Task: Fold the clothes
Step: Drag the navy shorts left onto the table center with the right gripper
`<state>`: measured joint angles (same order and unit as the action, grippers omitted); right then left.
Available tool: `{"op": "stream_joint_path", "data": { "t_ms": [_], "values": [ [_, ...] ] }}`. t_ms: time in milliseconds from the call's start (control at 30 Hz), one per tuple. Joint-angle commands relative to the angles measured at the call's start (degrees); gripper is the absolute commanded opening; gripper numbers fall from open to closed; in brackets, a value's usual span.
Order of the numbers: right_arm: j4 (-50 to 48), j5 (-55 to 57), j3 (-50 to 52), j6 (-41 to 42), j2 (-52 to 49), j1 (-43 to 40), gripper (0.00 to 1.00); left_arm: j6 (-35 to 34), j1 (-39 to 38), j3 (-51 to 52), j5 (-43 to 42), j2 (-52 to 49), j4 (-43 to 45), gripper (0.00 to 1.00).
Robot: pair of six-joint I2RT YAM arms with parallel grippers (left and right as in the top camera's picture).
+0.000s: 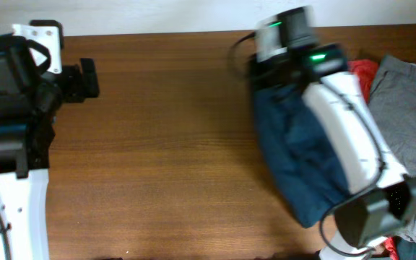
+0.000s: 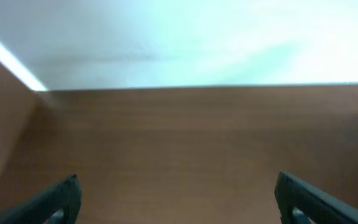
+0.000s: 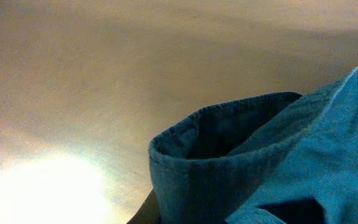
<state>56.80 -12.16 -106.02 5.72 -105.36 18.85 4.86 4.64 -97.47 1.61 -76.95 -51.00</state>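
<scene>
Blue shorts (image 3: 303, 168) fill the lower right corner, super close to the lens, with a stitched hem (image 3: 229, 112) curled into an open loop you can see into. Behind is brown table (image 3: 104, 68) with a big washed-out glare patch (image 3: 48, 186) at lower left.

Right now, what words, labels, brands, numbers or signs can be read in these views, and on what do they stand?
None can be read.
The navy shorts, grey garment, red cloth and table show no lettering.
The overhead view is blurred around the right arm, so any marking there is unreadable.
</scene>
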Motion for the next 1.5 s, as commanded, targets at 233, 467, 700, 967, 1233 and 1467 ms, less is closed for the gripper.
{"op": "stream_joint_path", "data": {
  "t_ms": [233, 467, 700, 967, 1233, 1467],
  "values": [
    [-6.21, -1.9, -0.07, 0.61, -14.53, 26.16, 0.17, -0.09, 3.08, -3.41, 6.58, 7.74, -0.66, 0.99],
    [-6.64, 4.26, -0.07, -2.23, -15.23, 38.64, 0.36, -1.84, 3.08, -3.41, 8.72, 7.06, -3.63, 0.99],
    [2.78, 20.17, -0.07, 3.82, -12.15, 33.73, 0.38, -2.73, 3.02, -3.39, -1.01, 1.07, -7.45, 0.99],
    [8.96, 10.12, -0.07, 10.01, -7.56, 11.61, 0.51, -2.67, 2.91, -3.39, -17.18, -17.64, -18.99, 0.99],
    [15.34, -4.35, -0.07, 9.73, -6.73, -10.29, 0.53, 2.56, -1.09, -2.8, -21.75, -39.06, -27.08, 0.92],
    [18.82, -4.07, -0.07, 8.02, -6.73, -19.04, 0.55, 11.67, -6.12, -2.8, -25.35, -49.48, -27.5, 0.84]
  ]
}}
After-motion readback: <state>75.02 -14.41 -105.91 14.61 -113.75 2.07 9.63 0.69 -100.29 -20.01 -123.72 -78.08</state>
